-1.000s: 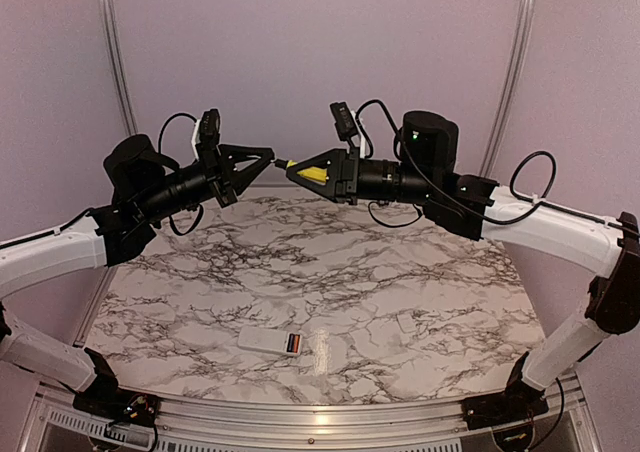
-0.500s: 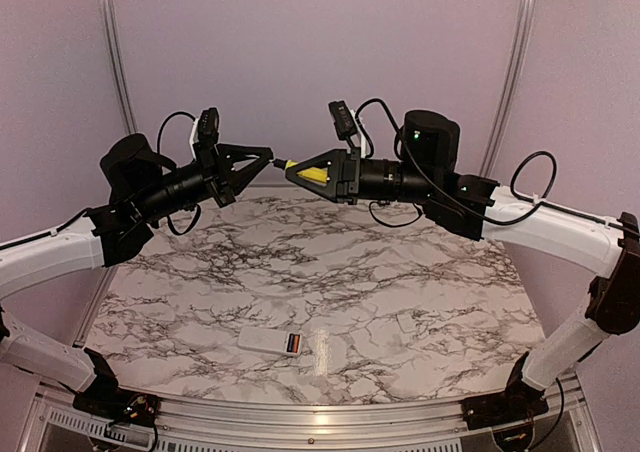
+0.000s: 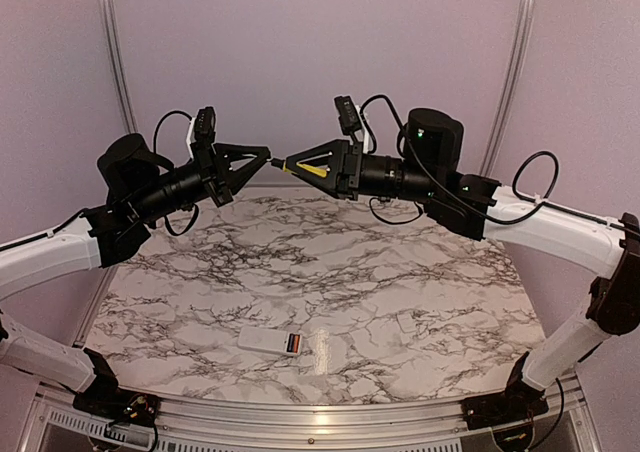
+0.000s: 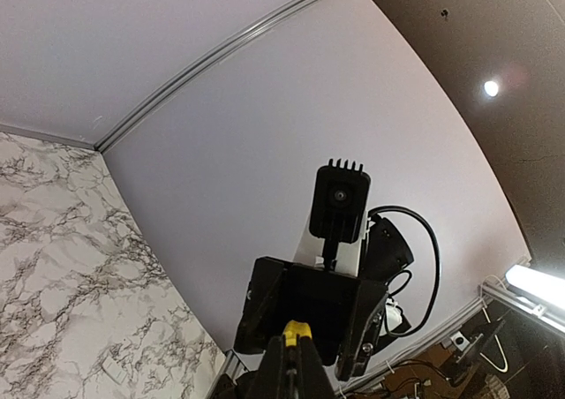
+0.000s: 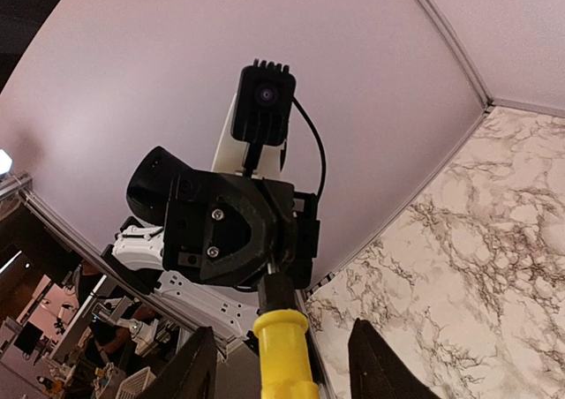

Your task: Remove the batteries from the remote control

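So basically a mid-air handoff is going on, up above the 12 o'clock edge of the table [image 3: 420, 262]. The screwdriver [image 3: 314, 170] is pinched at its black shaft by the left gripper [image 3: 266, 158], fingers shut tight on it. The yellow handle sits between the fingers of the right gripper [image 3: 288, 162], which are spread wide and not touching it, as seen from the right wrist. It's probably held tip-first like that so the handle end is left free for the other arm, though which way the tool is being passed can't be told.

The remote [image 3: 265, 340] is lying flat down at 6 o'clock on the table, near the arm bases and well below both grippers. Its compartment end is pointed to 3 o'clock with the batteries [image 3: 292, 345] exposed, reddish and not yet taken out. The cover [image 3: 328, 356] is parked well away from that end, at 3 o'clock of it, likely put aside so the cells can be reached.

Nothing at the remote is being touched right now, so the actual unloading looks not yet started.
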You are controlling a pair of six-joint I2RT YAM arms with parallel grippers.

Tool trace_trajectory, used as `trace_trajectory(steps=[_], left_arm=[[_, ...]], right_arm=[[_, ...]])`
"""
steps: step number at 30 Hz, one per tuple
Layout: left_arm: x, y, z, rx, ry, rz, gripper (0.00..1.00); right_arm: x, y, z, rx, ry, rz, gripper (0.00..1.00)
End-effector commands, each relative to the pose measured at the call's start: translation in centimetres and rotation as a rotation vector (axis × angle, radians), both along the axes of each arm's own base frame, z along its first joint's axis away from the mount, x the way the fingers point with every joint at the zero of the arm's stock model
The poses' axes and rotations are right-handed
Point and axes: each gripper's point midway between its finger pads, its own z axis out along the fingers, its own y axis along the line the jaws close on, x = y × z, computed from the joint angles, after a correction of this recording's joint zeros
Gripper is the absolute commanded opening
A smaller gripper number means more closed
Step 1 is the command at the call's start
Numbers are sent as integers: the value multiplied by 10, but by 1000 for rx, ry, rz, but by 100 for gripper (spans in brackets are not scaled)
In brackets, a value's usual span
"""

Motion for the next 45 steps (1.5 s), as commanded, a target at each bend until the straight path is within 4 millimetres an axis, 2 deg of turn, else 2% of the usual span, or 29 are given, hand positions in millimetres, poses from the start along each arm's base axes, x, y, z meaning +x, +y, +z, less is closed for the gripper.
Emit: trace_trajectory(steps=[1, 4, 6, 10, 16, 23, 26, 29, 31, 33, 39, 43, 45], left_arm=[[-3, 4, 3, -2, -21, 10, 0], [-2, 4, 3, -6, -20, 10, 0], [-1, 3, 3, -7, -21, 10, 0], [0, 2, 2, -8, -19, 9, 0], [0, 0, 3, -12, -24, 4, 0], [0, 0, 3, -11, -21, 0, 0], [0, 0, 3, -10, -22, 0, 0], [0, 1, 3, -9, -22, 1, 0], [0, 1, 3, -8, -23, 3, 0], [-1, 1, 3, -5, -24, 1, 0], [-2, 0, 3, -4, -27, -7, 0], [-3, 1, 3, -2, -29, -7, 0], [-3, 1, 3, 0, -30, -8, 0]], right_arm=[[-3, -3, 21, 50, -27, 2, 45], [-3, -1, 21, 55, -27, 12, 35], [-3, 1, 21, 56, -23, 18, 33], [-3, 3, 21, 57, -21, 30, 31], [-3, 7, 17, 38, -17, 46, 38], [-1, 8, 20, 43, -22, 45, 26], [0, 7, 21, 46, -23, 40, 27], [2, 6, 22, 49, -24, 25, 38], [3, 4, 23, 55, -25, 14, 40], [3, 3, 25, 59, -28, 9, 38], [4, 3, 26, 64, -27, 2, 22], [5, 2, 27, 66, -25, -6, 23], [6, 2, 27, 63, -24, -11, 29]])
